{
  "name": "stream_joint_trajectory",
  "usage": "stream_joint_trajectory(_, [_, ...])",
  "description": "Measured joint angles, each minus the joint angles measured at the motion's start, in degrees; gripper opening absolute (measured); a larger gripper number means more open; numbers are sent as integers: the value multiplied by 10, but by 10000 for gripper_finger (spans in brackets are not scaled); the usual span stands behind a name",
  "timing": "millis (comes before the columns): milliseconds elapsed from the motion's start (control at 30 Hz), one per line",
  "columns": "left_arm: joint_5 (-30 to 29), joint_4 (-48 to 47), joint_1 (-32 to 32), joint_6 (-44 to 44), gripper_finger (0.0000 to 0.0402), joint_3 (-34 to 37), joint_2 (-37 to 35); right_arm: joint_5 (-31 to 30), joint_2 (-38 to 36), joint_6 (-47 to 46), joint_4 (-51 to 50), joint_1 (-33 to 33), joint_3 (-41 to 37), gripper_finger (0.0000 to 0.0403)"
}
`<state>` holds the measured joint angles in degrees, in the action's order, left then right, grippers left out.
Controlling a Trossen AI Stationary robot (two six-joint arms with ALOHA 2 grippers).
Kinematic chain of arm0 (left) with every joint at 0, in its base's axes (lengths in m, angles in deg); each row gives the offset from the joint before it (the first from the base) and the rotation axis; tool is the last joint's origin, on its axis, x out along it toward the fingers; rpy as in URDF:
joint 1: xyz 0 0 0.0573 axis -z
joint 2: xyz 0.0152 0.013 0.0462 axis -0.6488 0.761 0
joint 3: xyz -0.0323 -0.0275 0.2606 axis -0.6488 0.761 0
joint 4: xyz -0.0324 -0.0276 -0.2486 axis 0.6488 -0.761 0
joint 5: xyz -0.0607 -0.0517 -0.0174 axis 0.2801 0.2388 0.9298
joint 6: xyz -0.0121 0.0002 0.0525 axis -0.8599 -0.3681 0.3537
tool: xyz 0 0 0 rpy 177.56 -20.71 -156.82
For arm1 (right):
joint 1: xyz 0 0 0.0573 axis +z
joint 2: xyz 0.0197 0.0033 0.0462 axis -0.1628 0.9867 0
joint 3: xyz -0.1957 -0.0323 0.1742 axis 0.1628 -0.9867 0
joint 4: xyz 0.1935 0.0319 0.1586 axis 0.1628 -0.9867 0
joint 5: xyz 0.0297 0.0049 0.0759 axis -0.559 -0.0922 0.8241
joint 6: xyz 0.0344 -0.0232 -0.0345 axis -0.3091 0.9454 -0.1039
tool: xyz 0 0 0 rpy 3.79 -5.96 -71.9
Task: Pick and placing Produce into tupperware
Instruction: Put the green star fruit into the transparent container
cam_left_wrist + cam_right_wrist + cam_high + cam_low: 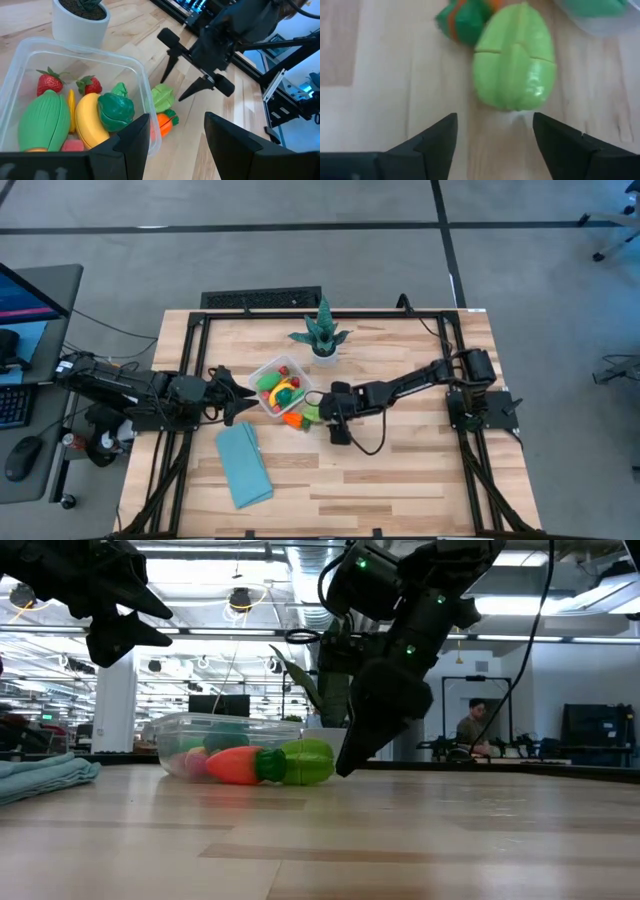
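The clear tupperware (262, 370) stands mid-table and holds strawberries (49, 82), a banana (90, 120), a dark green piece (116, 111) and other produce. Just outside its near right corner, a light green piece (515, 65) and an orange carrot (293, 420) lie on the wood. My right gripper (494, 120) slants down, open, with its fingertips just short of the light green piece, which is not between them. My left gripper (175, 125) hovers open at the tupperware's left side, raised above the table.
A spiky teal plant in a white pot (323, 338) stands just beyond the tupperware. A folded light-blue cloth (243, 465) lies at the near left. Bare wood stretches across the near right of the table (400, 480). A person (475, 725) sits far behind.
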<state>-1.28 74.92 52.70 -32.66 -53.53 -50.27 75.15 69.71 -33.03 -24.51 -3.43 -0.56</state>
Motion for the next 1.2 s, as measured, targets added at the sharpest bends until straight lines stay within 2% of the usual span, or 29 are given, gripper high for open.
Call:
stream_joint_trajectory(233, [0,0,0,0,178,0,0,21,0,-38,-1,-8,0,313])
stream_joint_trajectory(433, [-3,0,0,0,178,0,0,28,0,-47,11,-3,0,335])
stream_joint_trajectory(833, [-12,0,0,1,178,0,0,28,0,-59,17,-19,19,342])
stream_joint_trajectory(1200, [-13,0,0,1,178,0,0,27,0,-32,16,-20,36,342])
